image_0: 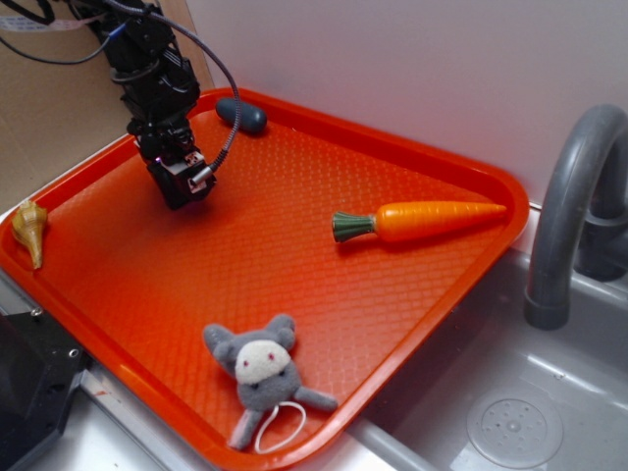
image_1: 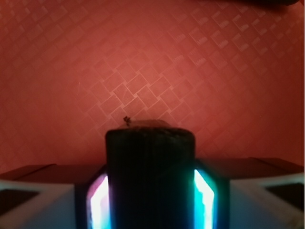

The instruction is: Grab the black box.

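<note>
The claw [image_0: 183,184] hangs over the far-left part of the orange tray [image_0: 392,285], pointing down, with the black box [image_0: 180,183] at its tip. In the exterior view the box reads as a small dark block at the lower end of the claw, just above or on the tray surface; contact with the tray cannot be told.

The wrist view settles the key relation. The box [image_1: 150,176] sits squarely between the two fingers [image_1: 97,200], centred in the gap, with each flat side face against a lit finger pad. The claw [image_1: 150,210] is clenched on the box. The box top edge runs level across the frame, so it is not skewed in the grip. Textured tray surface lies beyond it, with the edge of a dark object at the top right.

Judgement: the grasp is made, and the remaining step is a straight lift. Nothing lies close enough to foul that move.

Other items, left to right:
- Shell [image_0: 29,231]: on the tray's left rim, well apart from the claw.
- Blue-grey capsule [image_0: 242,115]: at the tray's far edge, near the claw but not touching it.
- Plush toy [image_0: 263,373]: at the near edge.
- Carrot [image_0: 422,221]: toward the right edge, tip pointing right.
- Faucet [image_0: 574,206]: outside the tray, on the right.
</note>
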{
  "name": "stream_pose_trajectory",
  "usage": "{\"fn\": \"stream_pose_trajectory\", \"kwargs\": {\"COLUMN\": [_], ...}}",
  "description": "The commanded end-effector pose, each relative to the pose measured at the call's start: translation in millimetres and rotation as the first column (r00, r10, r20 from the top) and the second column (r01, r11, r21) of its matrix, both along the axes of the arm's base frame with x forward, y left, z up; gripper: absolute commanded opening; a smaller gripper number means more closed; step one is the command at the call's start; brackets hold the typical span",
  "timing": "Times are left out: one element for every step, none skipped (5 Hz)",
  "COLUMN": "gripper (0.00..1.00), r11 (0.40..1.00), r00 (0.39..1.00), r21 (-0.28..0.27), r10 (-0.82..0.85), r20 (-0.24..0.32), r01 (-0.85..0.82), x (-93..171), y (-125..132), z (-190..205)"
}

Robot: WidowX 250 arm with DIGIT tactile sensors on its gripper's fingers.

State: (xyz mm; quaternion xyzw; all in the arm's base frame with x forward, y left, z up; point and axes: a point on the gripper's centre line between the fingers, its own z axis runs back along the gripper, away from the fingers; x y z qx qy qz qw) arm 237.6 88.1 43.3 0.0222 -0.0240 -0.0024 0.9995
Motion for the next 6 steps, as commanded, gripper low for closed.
{"fn": "stream_pose_trajectory", "kwargs": {"gripper": [0.00, 0.00, 0.00, 0.00, 0.00, 0.00], "r11": [0.994, 0.999, 0.998, 0.994, 0.994, 0.992], "r00": [0.989, 0.994, 0.995, 0.996, 0.997, 0.998], "r21": [0.022, 0.023, 0.051, 0.104, 0.097, 0.110], "r10": [0.103, 0.027, 0.024, 0.037, 0.051, 0.056], "r20": [0.106, 0.103, 0.098, 0.083, 0.056, 0.042], "r01": [-0.106, -0.030, -0.030, -0.046, -0.056, -0.060], "x": [-21, -53, -68, -69, -71, -77], "y": [-52, -78, -87, -88, -86, -86], "z": [109, 159, 209, 249, 248, 251]}}
